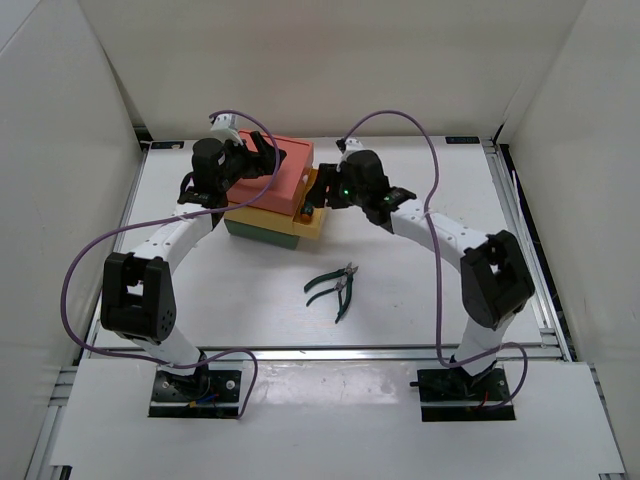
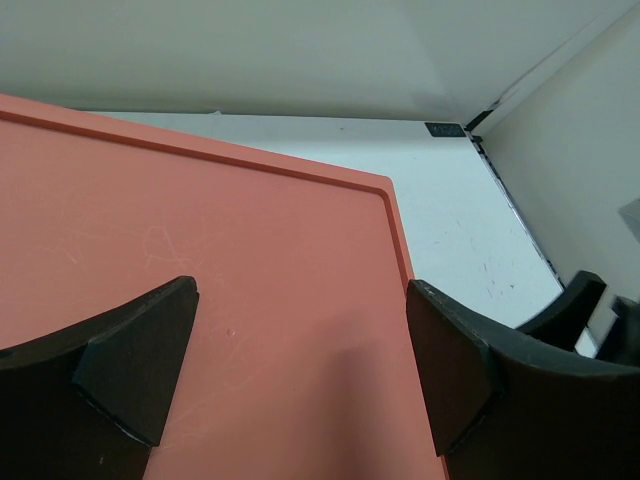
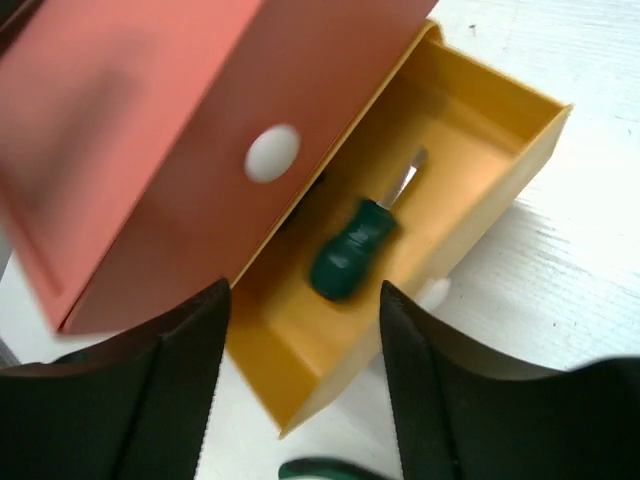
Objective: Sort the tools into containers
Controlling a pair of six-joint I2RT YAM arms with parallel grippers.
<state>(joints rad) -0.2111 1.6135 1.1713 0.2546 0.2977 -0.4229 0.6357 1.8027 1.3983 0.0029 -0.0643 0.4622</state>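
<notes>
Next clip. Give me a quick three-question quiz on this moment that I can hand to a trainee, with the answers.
1. True or false: the yellow drawer is pulled open.
2. Which tool lies inside it? A wrench, B screwdriver, C hammer.
3. Short answer: which drawer is the open left gripper over?

Key
1. True.
2. B, the screwdriver.
3. The salmon-red drawer, top of the stack.
</notes>
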